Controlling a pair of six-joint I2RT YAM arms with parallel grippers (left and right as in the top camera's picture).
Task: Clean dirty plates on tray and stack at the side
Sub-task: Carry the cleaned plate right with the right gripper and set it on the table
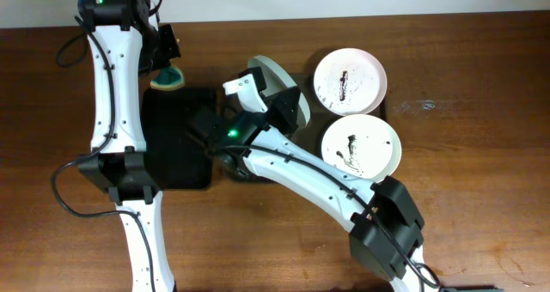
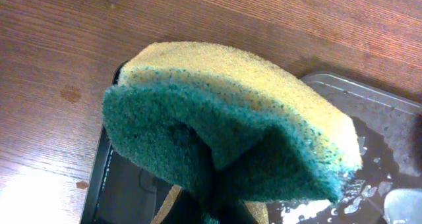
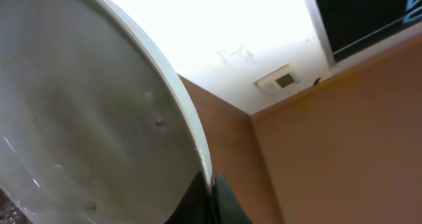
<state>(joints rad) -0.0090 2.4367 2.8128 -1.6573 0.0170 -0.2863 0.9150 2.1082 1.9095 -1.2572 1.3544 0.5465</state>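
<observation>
My right gripper [image 1: 286,106] is shut on the rim of a white plate [image 1: 271,76] and holds it on edge above the table. In the right wrist view my fingers [image 3: 212,188] pinch the plate's rim [image 3: 99,118], with the wall behind. Two more white plates with black streaks, one at the back [image 1: 348,79] and one nearer [image 1: 361,146], lie on the dark brown tray [image 1: 389,104], which is mostly hidden. My left gripper [image 1: 165,62] is shut on a green and yellow sponge [image 1: 168,77], which fills the left wrist view [image 2: 231,118].
A smaller black tray [image 1: 176,142] lies left of the held plate; the larger tray's wet surface also shows in the left wrist view [image 2: 382,145] under the sponge. The right arm [image 1: 318,176] crosses the table in front of the plates. Bare wood tabletop [image 1: 481,155] lies to the right.
</observation>
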